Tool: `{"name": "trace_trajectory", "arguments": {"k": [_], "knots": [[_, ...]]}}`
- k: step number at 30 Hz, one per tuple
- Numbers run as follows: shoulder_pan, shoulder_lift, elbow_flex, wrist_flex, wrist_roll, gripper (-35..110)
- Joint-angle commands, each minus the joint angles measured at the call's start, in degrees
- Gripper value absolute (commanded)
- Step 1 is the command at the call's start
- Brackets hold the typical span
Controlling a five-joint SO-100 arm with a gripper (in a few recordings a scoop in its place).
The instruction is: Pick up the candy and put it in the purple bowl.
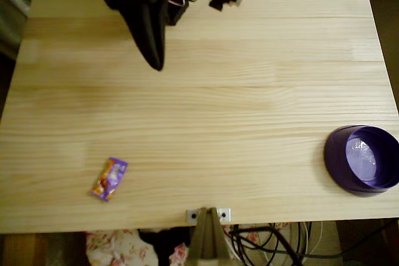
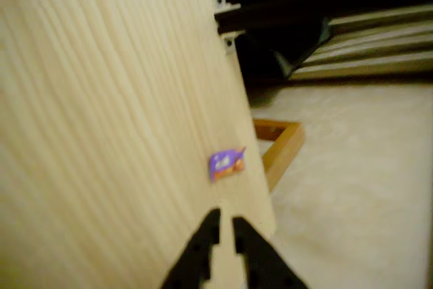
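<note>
Pale pine planks make up the bench (image 1: 206,104); the candy (image 1: 110,179), in its shiny purple wrapper with orange-yellow print, lies flat near the front left corner in the overhead view, a little in from the front edge; the purple bowl (image 1: 363,159) sits upright at the right edge toward the front right corner, well apart from the candy, its lighter violet inside glossy; the black arm reaches in over the back edge near the back left corner, its hand (image 1: 157,59) hanging above the boards well apart from both things; in the wrist view the hand (image 2: 226,227) shows two dark fingertips with only a narrow slit between them, nearly closed and holding nothing; the candy (image 2: 226,164) lies beyond them, close to the bench edge
</note>
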Motion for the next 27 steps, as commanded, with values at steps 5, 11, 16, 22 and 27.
{"name": "trace_trajectory", "arguments": {"k": [5,11,16,22,27], "knots": [[0.6,-29.5,-30.1,13.5,11.9,11],[-0.6,-48.2,-43.6,17.2,21.6,11],[-2.1,-56.7,-47.8,18.5,29.7,13],[-1.9,-57.3,-44.8,15.6,36.3,13],[1.3,-59.0,-44.6,15.3,44.3,13]]}}
